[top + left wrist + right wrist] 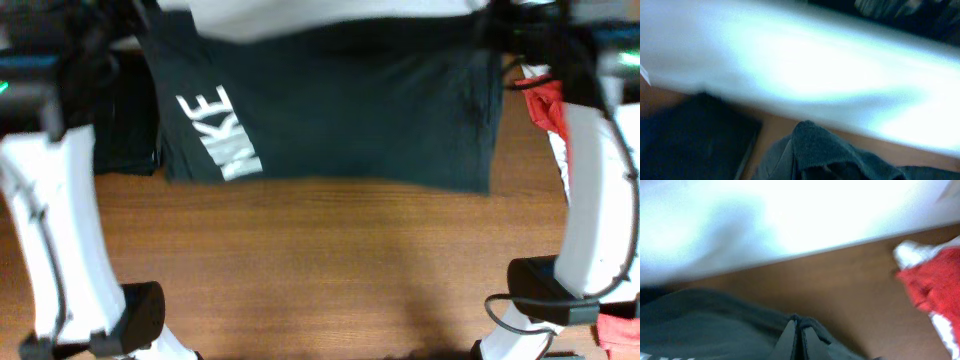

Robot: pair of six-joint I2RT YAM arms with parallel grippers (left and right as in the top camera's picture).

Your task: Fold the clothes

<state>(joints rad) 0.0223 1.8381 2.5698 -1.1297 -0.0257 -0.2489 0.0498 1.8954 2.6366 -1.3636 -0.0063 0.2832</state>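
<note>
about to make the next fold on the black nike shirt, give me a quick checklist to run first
1. Right gripper shut on the T-shirt: ok.
2. Left gripper holding the T-shirt: cannot tell. It is shut, but bunched fabric and blur hide the hold.
3. T-shirt spread without big wrinkles: ok in the overhead view.
4. Red and white garment off the T-shirt: ok. It lies apart on the right, close to the right arm.
5. Dark item at the T-shirt's left edge free of it: cannot tell, dark on dark.
6. Bare table on the near side for folding onto: ok.
</note>
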